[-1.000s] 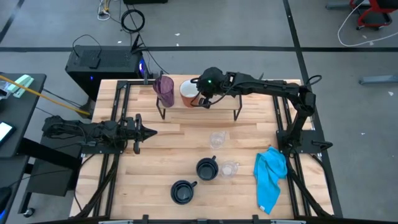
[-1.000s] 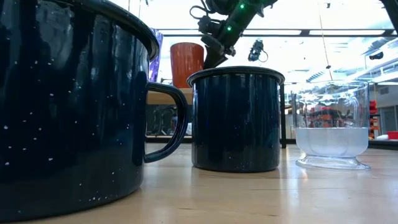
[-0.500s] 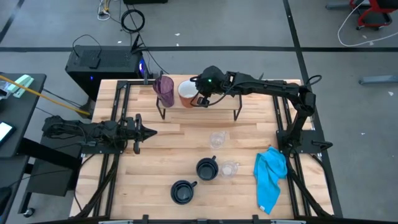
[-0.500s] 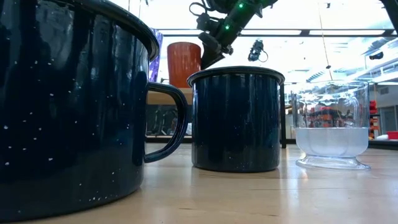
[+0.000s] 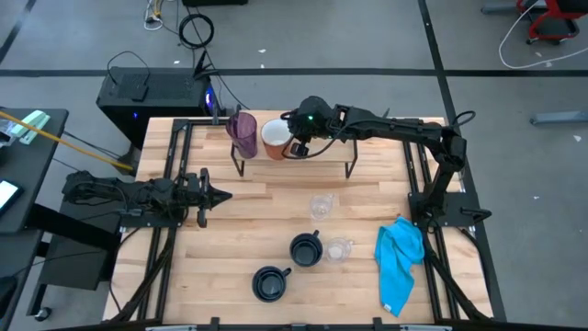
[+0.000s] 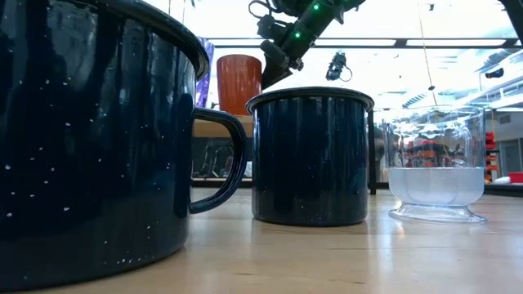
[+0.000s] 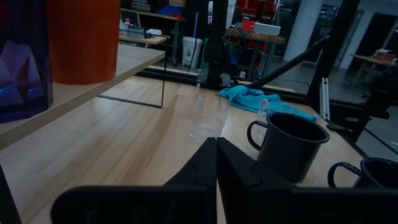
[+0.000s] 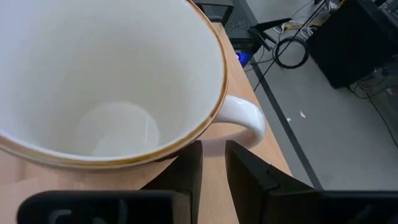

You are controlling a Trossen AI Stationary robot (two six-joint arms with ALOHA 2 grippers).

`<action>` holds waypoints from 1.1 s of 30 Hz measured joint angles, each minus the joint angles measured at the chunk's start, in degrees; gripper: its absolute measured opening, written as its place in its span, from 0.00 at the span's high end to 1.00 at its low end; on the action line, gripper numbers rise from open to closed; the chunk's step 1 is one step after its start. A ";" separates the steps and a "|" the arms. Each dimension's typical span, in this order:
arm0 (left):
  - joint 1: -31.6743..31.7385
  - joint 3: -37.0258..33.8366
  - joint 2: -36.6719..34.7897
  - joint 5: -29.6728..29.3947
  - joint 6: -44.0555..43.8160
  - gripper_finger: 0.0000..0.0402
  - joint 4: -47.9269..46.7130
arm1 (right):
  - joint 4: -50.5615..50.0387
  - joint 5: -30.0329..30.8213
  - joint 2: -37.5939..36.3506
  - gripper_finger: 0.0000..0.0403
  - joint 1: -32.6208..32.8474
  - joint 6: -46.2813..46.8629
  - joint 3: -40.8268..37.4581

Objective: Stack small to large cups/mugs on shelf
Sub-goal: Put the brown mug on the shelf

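Observation:
The orange-brown mug (image 5: 275, 138) with a white inside (image 8: 106, 81) stands upright on the light-wood shelf (image 5: 326, 150) at the table's far edge. It is next to the purple tumbler (image 5: 243, 131). My right gripper (image 5: 296, 145) is at the mug's handle side, fingers narrowly apart. Two navy mugs (image 5: 305, 248) (image 5: 269, 283) and two clear glasses (image 5: 321, 204) (image 5: 339, 248) stand on the tabletop. My left gripper (image 5: 219, 194) waits shut near the table's left edge. My right gripper comes at the orange-brown mug slanting down from the table's right, at the root of its white handle (image 8: 231, 115). One finger (image 8: 188, 163) lies by the outer wall under the rim, the other (image 8: 249, 174) below the handle. The rim hides the contact. The mug stays upright on the shelf.
A bright blue cloth (image 5: 400, 262) lies near the table's right edge. The shelf stands on thin black wire legs (image 5: 350, 168). In the low view the navy mugs (image 6: 90, 139) (image 6: 310, 155) and a glass (image 6: 433, 167) stand in front of the shelf. Bare tabletop lies between shelf and glasses.
My right gripper has moved a little toward the table's left along the shelf, and the orange-brown mug has gone with it, upright, closer to the purple tumbler.

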 joint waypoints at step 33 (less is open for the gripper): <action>0.01 0.00 0.00 0.01 -0.04 0.96 0.00 | -11.05 -9.35 0.02 0.81 9.97 4.03 0.00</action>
